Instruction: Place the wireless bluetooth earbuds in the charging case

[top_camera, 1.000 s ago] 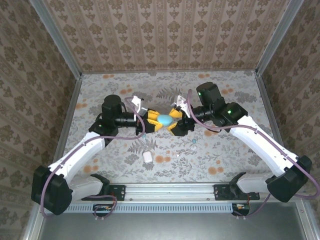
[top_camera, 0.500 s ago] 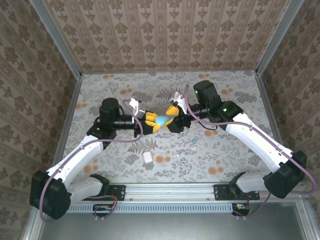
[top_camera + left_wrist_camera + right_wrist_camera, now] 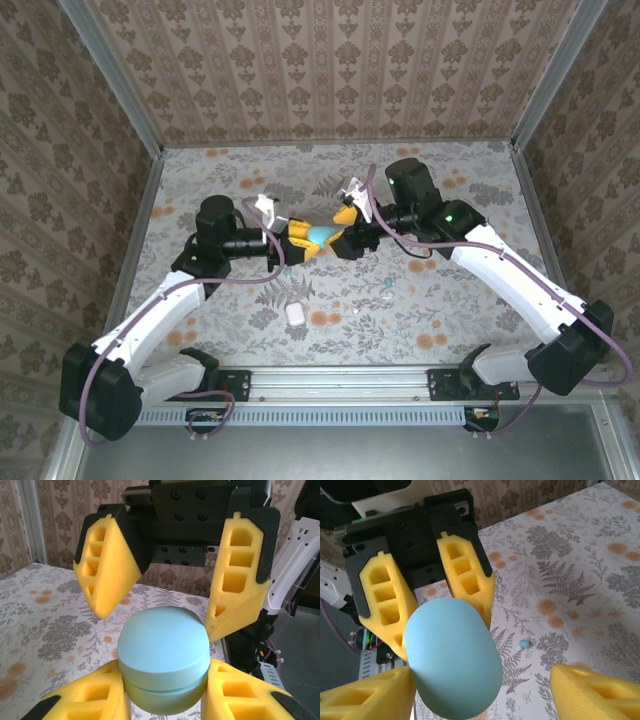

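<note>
My left gripper (image 3: 310,241) is shut on the teal charging case (image 3: 319,236), closed and held above the table's middle. In the left wrist view the case (image 3: 164,659) sits between my own lower pads (image 3: 85,700), with the right gripper's yellow fingers (image 3: 107,567) spread just beyond it. My right gripper (image 3: 343,232) is open and straddles the case (image 3: 452,660); its right finger (image 3: 595,695) stands well apart from it. A teal earbud (image 3: 524,643) lies on the floral cloth. More tiny earbuds (image 3: 388,287) lie to the right of the grippers.
A white case (image 3: 296,313) lies on the cloth near the front, left of centre. A whitish bud (image 3: 357,311) rests to its right. Patterned walls with metal frame posts (image 3: 135,110) enclose the table on three sides.
Both grippers have stayed nearly still with the teal case. The right gripper has stayed open around the case's far end.
</note>
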You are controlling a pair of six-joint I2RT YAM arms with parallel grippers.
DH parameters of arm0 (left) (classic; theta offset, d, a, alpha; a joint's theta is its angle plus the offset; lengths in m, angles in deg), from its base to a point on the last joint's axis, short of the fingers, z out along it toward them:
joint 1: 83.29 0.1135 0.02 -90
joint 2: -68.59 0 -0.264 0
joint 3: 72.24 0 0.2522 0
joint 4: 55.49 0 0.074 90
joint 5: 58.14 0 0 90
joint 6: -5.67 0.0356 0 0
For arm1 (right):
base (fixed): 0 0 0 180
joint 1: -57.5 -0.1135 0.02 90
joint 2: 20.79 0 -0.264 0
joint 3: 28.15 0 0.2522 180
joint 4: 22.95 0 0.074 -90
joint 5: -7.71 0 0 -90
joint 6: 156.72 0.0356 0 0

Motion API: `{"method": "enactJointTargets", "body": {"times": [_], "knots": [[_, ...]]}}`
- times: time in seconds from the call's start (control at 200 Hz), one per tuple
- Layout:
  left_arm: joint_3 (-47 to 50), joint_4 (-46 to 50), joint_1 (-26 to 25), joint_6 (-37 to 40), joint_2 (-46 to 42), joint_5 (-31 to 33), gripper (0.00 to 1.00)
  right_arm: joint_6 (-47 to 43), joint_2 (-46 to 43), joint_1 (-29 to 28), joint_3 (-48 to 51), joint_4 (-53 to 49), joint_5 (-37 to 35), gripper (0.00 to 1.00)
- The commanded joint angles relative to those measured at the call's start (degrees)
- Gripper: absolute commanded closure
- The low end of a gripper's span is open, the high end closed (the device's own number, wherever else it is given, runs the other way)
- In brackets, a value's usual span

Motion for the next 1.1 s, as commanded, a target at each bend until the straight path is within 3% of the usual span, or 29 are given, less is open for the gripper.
{"method": "enactJointTargets", "body": {"times": [0.0,0.38,0.785,1.095], "knots": [[0.4,-1.5,-1.2,0.0,-1.6,-5.9,0.71,3.5,1.6,0.7,-2.1,6.1,-8.6,0.29],[1.1,-1.8,-0.6,-0.4,-1.3,-5.3,0.74,6.4,2.6,0.9,-2.2,6.7,-14.4,0.28],[3.0,-6.4,2.0,-4.5,0.8,-4.6,0.75,10.5,1.2,1.2,-2.6,5.0,-11.2,0.26],[4.8,-6.9,7.1,-5.4,0.7,-3.9,0.76,13.7,-0.5,1.3,-0.8,4.5,-10.4,0.26]]}}
